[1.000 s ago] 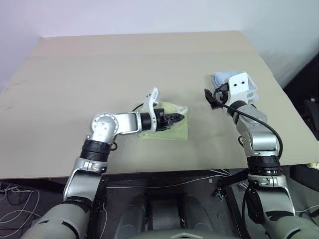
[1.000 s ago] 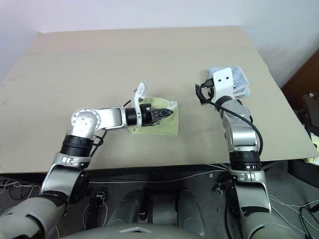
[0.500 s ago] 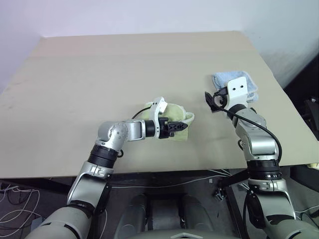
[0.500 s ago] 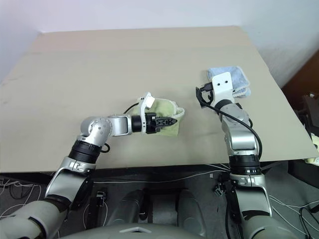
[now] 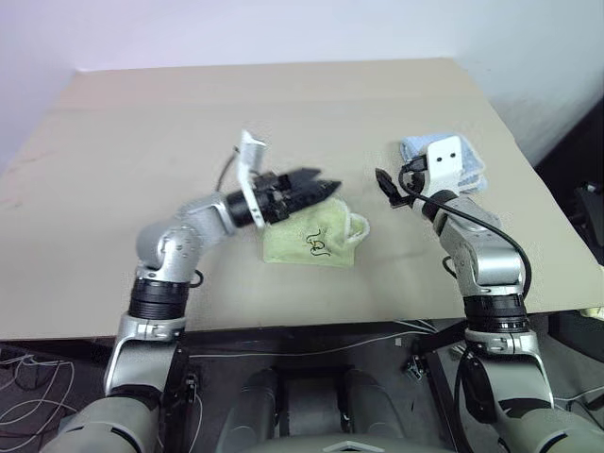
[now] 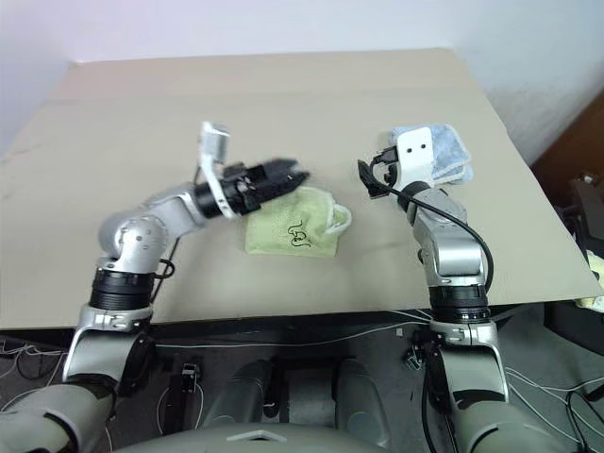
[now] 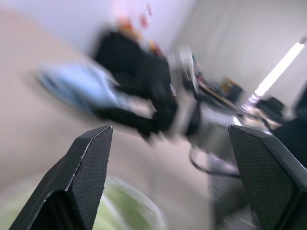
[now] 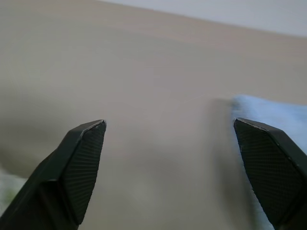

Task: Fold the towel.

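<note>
Fingers (image 7: 88, 167) spread on both grippers — towel (image 5: 311, 238) lies folded, unheld.

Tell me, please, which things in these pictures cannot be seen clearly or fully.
- Light blue cloth: in the head views the right arm's white wrist block covers its middle.
- Towel: its folded layers hide the inner layers and underside; the dark marking is too small to read.
- Left wrist view: motion blur smears the background behind the left gripper.
- Right gripper: too small in the head views.

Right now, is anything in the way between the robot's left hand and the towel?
No. The left end effector hangs open just above the folded towel, with only air between them.
</note>
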### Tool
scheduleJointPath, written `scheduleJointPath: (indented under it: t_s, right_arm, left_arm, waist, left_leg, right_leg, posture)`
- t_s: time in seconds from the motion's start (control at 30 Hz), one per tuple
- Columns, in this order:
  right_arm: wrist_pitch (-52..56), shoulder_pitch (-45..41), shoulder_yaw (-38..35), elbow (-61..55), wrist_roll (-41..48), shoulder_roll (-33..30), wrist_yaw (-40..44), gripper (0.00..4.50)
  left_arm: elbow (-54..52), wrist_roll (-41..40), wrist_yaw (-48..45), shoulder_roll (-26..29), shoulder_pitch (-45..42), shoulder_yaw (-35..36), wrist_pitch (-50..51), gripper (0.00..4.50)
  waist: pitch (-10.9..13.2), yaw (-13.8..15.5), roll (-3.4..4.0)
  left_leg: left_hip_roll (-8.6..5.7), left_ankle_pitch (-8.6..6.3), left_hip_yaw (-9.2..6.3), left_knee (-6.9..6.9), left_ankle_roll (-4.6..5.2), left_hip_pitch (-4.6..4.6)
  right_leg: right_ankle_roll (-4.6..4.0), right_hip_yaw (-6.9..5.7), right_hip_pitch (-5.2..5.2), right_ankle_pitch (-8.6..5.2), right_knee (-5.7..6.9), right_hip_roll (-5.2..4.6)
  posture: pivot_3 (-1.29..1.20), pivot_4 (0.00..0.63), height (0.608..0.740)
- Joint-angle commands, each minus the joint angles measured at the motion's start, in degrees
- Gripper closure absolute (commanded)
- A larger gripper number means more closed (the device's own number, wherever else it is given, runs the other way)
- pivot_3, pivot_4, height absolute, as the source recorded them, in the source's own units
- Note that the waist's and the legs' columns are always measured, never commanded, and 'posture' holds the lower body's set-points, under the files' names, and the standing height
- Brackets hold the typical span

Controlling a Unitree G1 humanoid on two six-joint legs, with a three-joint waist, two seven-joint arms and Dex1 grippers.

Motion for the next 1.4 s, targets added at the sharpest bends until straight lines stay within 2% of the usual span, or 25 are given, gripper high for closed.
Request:
scheduleJointPath:
  t_s: [0.03,0.17,0.33,0.5,0.63,0.8,0.9,1.1,1.23,1.33,1.4]
  right_arm:
    - [3.6,-1.7,0.3,-8.2,5.9,1.5,3.2,1.35]
    - [8.9,-2.8,6.2,-12.0,6.9,3.6,4.0,2.71]
    - [11.7,-5.7,9.7,-10.1,7.1,6.2,4.2,4.42]
    - [11.0,-3.2,13.1,-6.9,3.5,4.0,4.0,4.47]
    - [10.6,-0.3,15.3,-8.6,1.3,1.8,4.6,4.47]
    - [11.1,3.5,15.3,-9.1,1.2,2.2,4.2,4.47]
    - [7.5,7.0,15.1,-7.4,1.0,3.6,4.1,4.47]
    - [-2.4,13.0,13.1,-0.6,1.7,8.5,4.4,4.47]
    - [-7.2,12.0,11.1,4.3,1.2,8.7,5.4,4.47]
    - [-8.8,10.3,9.2,6.3,1.6,7.5,6.6,4.47]
    - [-8.0,8.8,6.9,5.5,4.2,7.0,8.2,4.50]
  left_arm:
    - [0.8,4.2,-6.0,3.4,1.9,0.5,-6.8,1.33]
    - [5.1,11.2,-11.2,6.5,4.0,-2.1,-14.9,2.73]
    - [9.5,14.1,-15.7,4.2,3.3,-4.2,-20.4,4.47]
    - [13.7,20.5,-19.4,2.9,2.6,-8.2,-28.3,4.49]
    - [16.7,22.5,-21.5,2.0,3.1,-9.4,-32.1,4.49]
    - [23.1,25.3,-21.8,0.9,4.4,-9.9,-35.7,4.49]
    - [27.4,26.1,-21.7,0.2,5.9,-9.2,-37.5,4.49]
    - [27.8,25.3,-23.5,-0.6,9.6,-9.3,-34.8,4.49]
    - [27.7,24.5,-23.7,-1.0,8.6,-8.1,-33.6,4.49]
    - [24.5,21.3,-27.4,0.4,8.6,-7.6,-28.0,4.49]
    - [21.8,18.6,-27.2,0.7,8.1,-5.9,-23.7,4.15]
  waist:
    - [0.0,0.0,0.03]
    - [0.0,0.2,0.03]
    - [0.0,0.4,0.02]
    - [0.0,0.3,0.01]
    - [0.0,0.3,0.01]
    - [0.0,0.0,0.01]
    - [0.0,0.1,0.01]
    - [-0.1,0.0,-0.02]
    - [-0.1,0.0,-0.02]
    - [-0.1,0.0,-0.01]
    - [-0.1,0.0,-0.02]
  left_leg:
    - [0.01,0.00,0.02,-0.03,0.00,0.00]
    - [0.00,0.00,-0.01,-0.02,0.00,-0.01]
    - [0.00,0.00,-0.04,-0.01,0.00,-0.05]
    - [-0.02,-0.01,-0.03,-0.02,0.00,-0.06]
    - [-0.02,-0.01,-0.01,-0.06,0.00,-0.12]
    - [0.01,-0.01,0.00,-0.05,0.01,-0.10]
    - [0.01,-0.01,0.00,-0.04,0.01,-0.08]
    - [0.01,-0.01,-0.02,0.03,0.02,0.11]
    - [0.03,-0.02,-0.04,0.02,0.01,0.41]
    - [0.04,-0.02,-0.04,0.04,0.01,0.44]
    - [0.04,-0.02,-0.04,0.05,0.01,0.44]
  right_leg:
    - [0.00,0.02,-0.02,0.00,0.01,0.01]
    - [-0.04,-0.01,-0.01,-0.02,-0.01,-0.02]
    - [-0.08,-0.02,-0.06,-0.03,0.00,-0.04]
    - [0.00,-0.02,-0.07,0.01,-0.01,-0.06]
    - [0.00,-0.01,-0.17,0.01,0.02,-0.06]
    - [0.02,0.00,-0.18,0.02,0.06,-0.02]
    - [0.03,-0.02,-0.15,0.02,0.07,-0.01]
    - [0.04,-0.03,0.10,0.03,0.07,-0.01]
    - [-0.03,-0.04,0.37,-0.01,0.07,0.00]
    - [-0.06,-0.03,0.40,-0.04,0.07,0.01]
    - [-0.06,-0.03,0.40,-0.03,0.08,0.01]
  posture:
    - [0.00,0.150,0.740]
    - [0.00,0.150,0.740]
    - [0.00,0.150,0.740]
    - [0.00,0.150,0.740]
    - [0.00,0.150,0.740]
    - [0.00,0.150,0.740]
    - [0.00,0.150,0.740]
    - [0.00,0.150,0.740]
    - [0.00,0.150,0.740]
    - [0.00,0.150,0.740]
    - [0.00,0.150,0.740]
